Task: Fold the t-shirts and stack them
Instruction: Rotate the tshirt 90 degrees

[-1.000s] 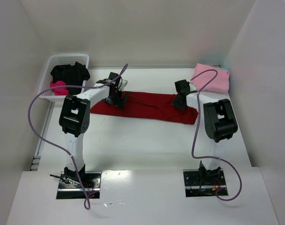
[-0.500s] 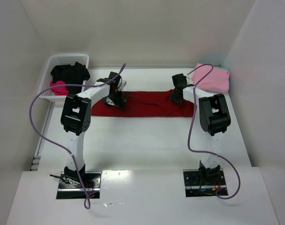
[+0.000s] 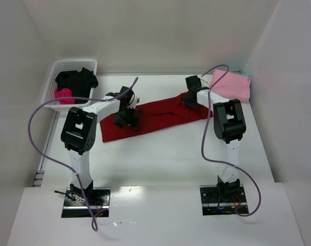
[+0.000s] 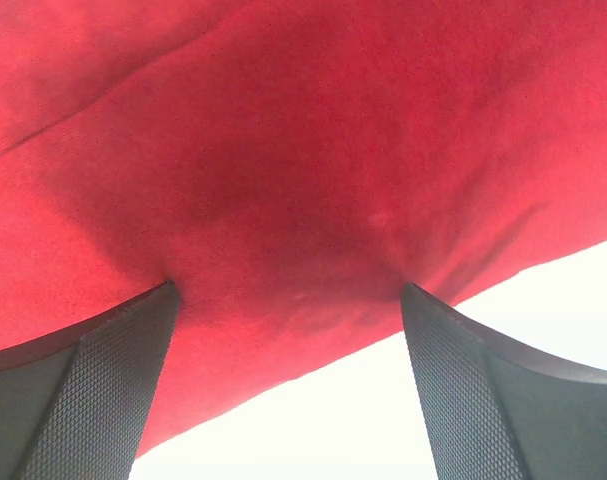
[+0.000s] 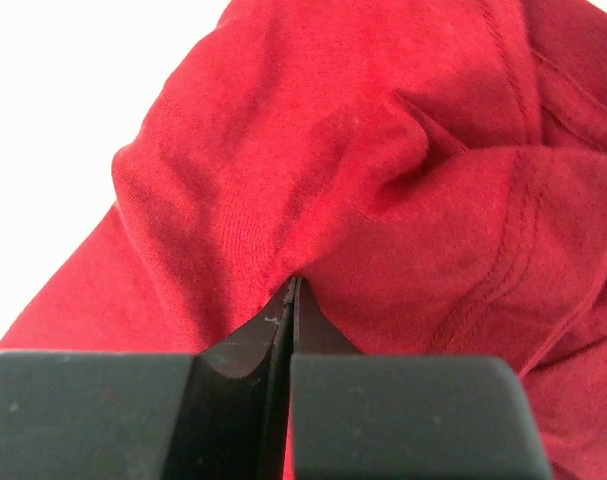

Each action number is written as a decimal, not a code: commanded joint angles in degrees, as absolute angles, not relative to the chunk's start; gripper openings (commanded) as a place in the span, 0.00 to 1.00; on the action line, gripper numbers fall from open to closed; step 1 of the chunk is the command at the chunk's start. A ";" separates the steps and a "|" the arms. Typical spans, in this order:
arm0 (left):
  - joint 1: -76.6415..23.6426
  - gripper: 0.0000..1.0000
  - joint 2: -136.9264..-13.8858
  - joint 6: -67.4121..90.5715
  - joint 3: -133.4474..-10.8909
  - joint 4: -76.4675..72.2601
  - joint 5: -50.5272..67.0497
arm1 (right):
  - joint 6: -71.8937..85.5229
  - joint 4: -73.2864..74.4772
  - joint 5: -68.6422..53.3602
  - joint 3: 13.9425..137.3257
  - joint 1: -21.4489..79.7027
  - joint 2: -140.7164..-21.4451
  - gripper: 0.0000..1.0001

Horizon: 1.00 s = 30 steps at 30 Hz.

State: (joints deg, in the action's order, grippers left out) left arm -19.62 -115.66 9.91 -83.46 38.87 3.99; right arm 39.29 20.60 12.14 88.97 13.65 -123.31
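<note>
A dark red t-shirt (image 3: 160,115), folded into a long strip, lies slanted across the table, its left end nearer and its right end farther. My left gripper (image 3: 128,117) stands on its left part, jaws wide open, both fingertips (image 4: 93,390) pressing the cloth (image 4: 303,150) near its front edge. My right gripper (image 3: 190,100) is shut on a bunched fold of the red cloth (image 5: 383,150) at the right end; its jaws (image 5: 291,290) meet with cloth pinched between them. A light pink t-shirt (image 3: 231,84) lies folded square at the back right.
A white basket (image 3: 55,69) at the back left holds a black shirt (image 3: 77,78) and a magenta one (image 3: 63,95). White walls close in the table on the left, back and right. Purple cables loop from both arms.
The right gripper has drawn the shirt's right end toward the back, and the left end has swung nearer, so the strip now lies slanted. The left gripper has shifted slightly nearer.
</note>
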 commanded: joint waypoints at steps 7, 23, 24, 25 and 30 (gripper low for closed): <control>-25.12 0.99 -111.53 17.48 -73.39 43.86 10.29 | 37.00 21.01 10.46 93.86 14.77 -128.49 0.00; -36.38 0.99 -108.37 22.41 -68.64 43.33 12.39 | 33.75 20.48 9.40 105.72 15.91 -137.28 0.00; -37.00 0.99 -108.37 22.41 -68.64 43.33 12.91 | 33.75 20.48 8.88 106.43 15.91 -137.29 0.00; -38.74 0.99 -108.37 22.93 -68.64 43.33 12.92 | 33.23 20.48 8.88 107.22 15.91 -137.98 0.00; -42.36 0.99 -108.37 25.13 -72.68 42.80 11.09 | 32.61 21.09 7.65 111.09 15.91 -139.31 0.00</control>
State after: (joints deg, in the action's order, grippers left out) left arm -40.25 -107.20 21.50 -71.61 40.91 8.01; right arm 34.48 20.27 7.84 108.57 15.51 -136.44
